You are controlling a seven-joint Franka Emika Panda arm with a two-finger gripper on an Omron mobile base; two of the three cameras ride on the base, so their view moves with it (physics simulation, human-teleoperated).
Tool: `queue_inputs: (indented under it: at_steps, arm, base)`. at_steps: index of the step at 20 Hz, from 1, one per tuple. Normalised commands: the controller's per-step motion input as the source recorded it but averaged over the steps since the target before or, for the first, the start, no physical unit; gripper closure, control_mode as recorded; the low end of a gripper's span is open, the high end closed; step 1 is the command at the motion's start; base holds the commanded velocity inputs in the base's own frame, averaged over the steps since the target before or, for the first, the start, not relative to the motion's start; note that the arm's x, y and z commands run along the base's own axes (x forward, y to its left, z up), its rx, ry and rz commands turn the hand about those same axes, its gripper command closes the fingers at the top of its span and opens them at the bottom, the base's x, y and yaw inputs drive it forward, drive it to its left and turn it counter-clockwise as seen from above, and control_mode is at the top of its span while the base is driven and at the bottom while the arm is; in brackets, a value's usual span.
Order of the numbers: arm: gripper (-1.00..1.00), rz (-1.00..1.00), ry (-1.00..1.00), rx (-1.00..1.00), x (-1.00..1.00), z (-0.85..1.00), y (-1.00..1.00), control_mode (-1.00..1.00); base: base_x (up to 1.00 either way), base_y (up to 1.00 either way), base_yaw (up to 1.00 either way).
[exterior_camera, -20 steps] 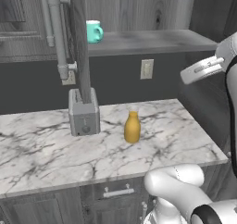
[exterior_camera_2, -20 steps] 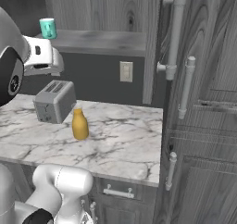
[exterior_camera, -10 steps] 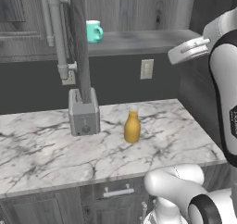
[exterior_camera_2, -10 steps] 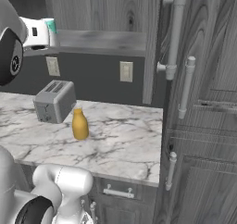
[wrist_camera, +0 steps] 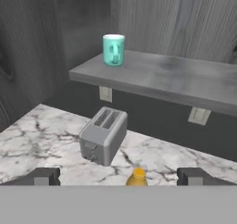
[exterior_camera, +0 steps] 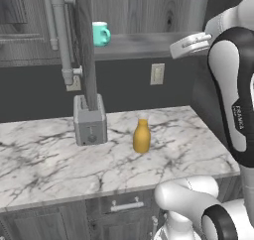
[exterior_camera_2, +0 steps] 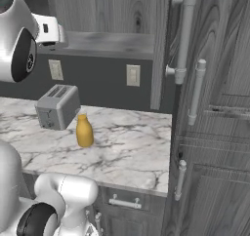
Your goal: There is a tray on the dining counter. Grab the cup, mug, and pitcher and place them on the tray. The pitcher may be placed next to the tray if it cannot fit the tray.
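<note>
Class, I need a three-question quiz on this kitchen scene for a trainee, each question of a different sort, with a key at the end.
1. True or false: the mug stands on the shelf above the marble worktop.
2. Which item is nearest the pitcher on the worktop? A) toaster B) kettle C) bowl
3. Fill in: the tool has its jaws ____ and holds nothing.

Key: 1 true; 2 A; 3 open
</note>
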Motion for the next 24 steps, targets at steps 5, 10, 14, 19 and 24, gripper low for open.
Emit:
queue_inputs:
  at_steps: [5, 10, 14, 19, 24]
  arm:
    - [-1.00, 0.02, -0.09, 0.01, 0.43, 0.00, 0.24, -1.00]
    - [-1.00, 0.08, -0.05, 0.01, 0.41, -0.06, 0.23, -1.00]
    - [-1.00, 0.07, -0.04, 0.00, 0.44, -0.04, 0.28, -1.00]
    - [-1.00, 0.05, -0.01, 0.00, 0.44, 0.00, 0.27, -1.00]
    - [-1.00, 0.00, 0.00, 0.00, 0.39, 0.00, 0.31, -1.00]
  base:
    - [0.00, 0.00, 0.00]
    - [0.00, 0.00, 0.00]
    - [0.00, 0.00, 0.00]
    - [0.00, 0.00, 0.00]
    - [0.00, 0.00, 0.00]
